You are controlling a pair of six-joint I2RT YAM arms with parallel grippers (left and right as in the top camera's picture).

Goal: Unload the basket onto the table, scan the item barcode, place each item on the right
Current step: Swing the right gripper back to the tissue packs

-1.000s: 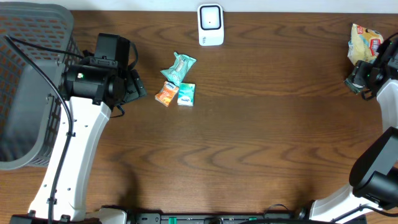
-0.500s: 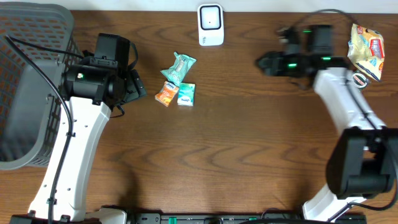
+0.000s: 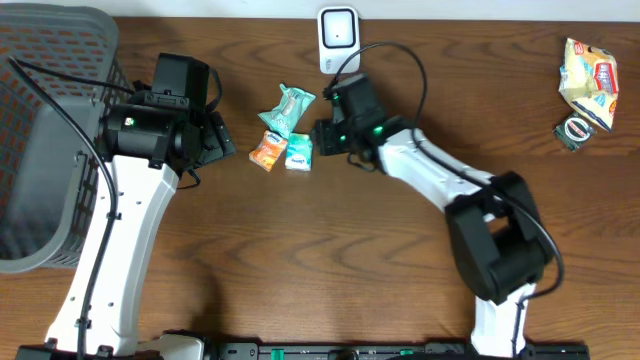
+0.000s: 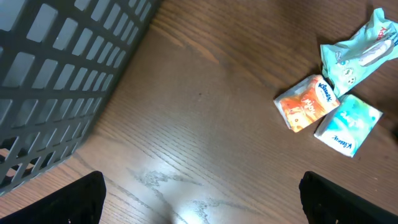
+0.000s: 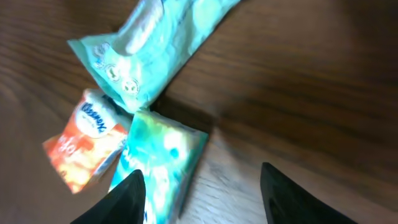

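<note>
One arm working: my right gripper (image 5: pixel 202 186), spread, hovers at the teal tissue pack (image 5: pixel 160 158). Reach step; next I pinch it squarely.

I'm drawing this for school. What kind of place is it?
Probably a pretend shop checkout on a wooden table: a white barcode scanner stands at the far edge, small packets lie near it, and a grey basket sits at one side.
</note>
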